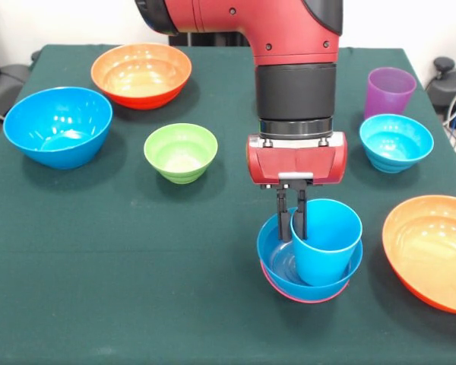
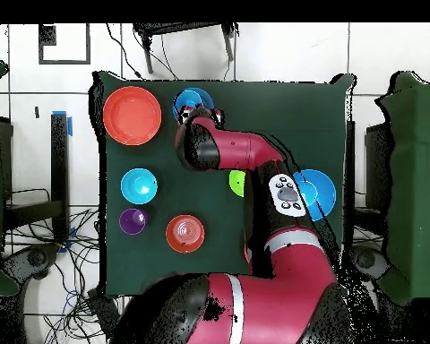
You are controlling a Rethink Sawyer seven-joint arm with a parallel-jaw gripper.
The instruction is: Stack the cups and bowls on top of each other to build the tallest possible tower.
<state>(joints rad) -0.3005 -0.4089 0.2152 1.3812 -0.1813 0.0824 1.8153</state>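
Light blue cup (image 1: pixel 326 242) in blue bowl (image 1: pixel 277 255) on pink bowl (image 1: pixel 304 295), gripper (image 1: pixel 292 209) clamped on its rim

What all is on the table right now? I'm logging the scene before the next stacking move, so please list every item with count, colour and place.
tower: one, a blue bowl nested in a pink bowl, front view's near centre, with the light blue cup inside.
light blue cup: one, tilted in the tower's blue bowl, its rim between the hand's fingers.
purple cup: one, translucent, upright, far right in the front view.
orange bowls: two, one far left of centre, one at the near right edge.
large blue bowl: one, left side.
green bowl: one, middle of the table.
cyan bowl: one, just in front of the purple cup.
table: one, dark green cloth.
arm: one, red and black, coming down from above.
hand: one, shut on the cup's rim.
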